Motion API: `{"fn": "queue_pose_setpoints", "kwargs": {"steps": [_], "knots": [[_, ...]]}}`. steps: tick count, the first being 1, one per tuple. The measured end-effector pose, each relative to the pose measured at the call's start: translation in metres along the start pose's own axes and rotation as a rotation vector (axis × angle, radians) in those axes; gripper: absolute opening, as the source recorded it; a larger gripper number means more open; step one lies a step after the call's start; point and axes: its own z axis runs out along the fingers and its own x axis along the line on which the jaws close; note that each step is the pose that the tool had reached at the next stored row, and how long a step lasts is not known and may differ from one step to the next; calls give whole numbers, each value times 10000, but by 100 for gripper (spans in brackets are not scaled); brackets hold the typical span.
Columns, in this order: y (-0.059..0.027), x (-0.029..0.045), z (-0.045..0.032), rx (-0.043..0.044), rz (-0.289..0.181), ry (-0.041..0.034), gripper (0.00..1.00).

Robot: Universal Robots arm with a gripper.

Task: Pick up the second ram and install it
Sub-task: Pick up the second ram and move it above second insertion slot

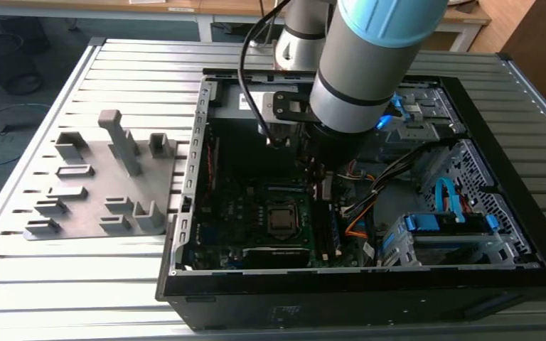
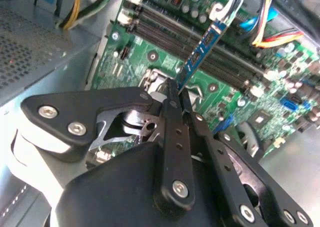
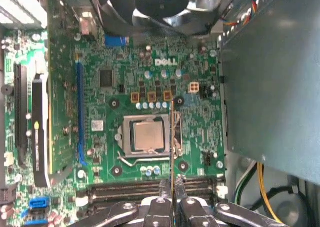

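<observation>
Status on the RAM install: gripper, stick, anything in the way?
Gripper shut on second ram. Stick over motherboard by memory slots, looks unseated. Cable bundle close beside stick's far end.

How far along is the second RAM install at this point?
Pickup looks done: the tool is shut on the second ram, held inside the case over the board near the memory slots. Left: the stick is not yet seated in a slot.

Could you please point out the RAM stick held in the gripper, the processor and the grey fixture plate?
RAM stick (image 2: 200, 52): second wrist view, middle of board.
Processor (image 3: 148, 137): first wrist view, metal lid.
Grey fixture plate (image 1: 85, 213): exterior view, flat base.
</observation>
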Motion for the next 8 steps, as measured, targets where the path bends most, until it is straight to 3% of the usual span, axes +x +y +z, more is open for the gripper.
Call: {"fn": "queue_pose_setpoints", "kwargs": {"steps": [8], "knots": [[10, 1, 0, -1, -1, 1, 14]]}}
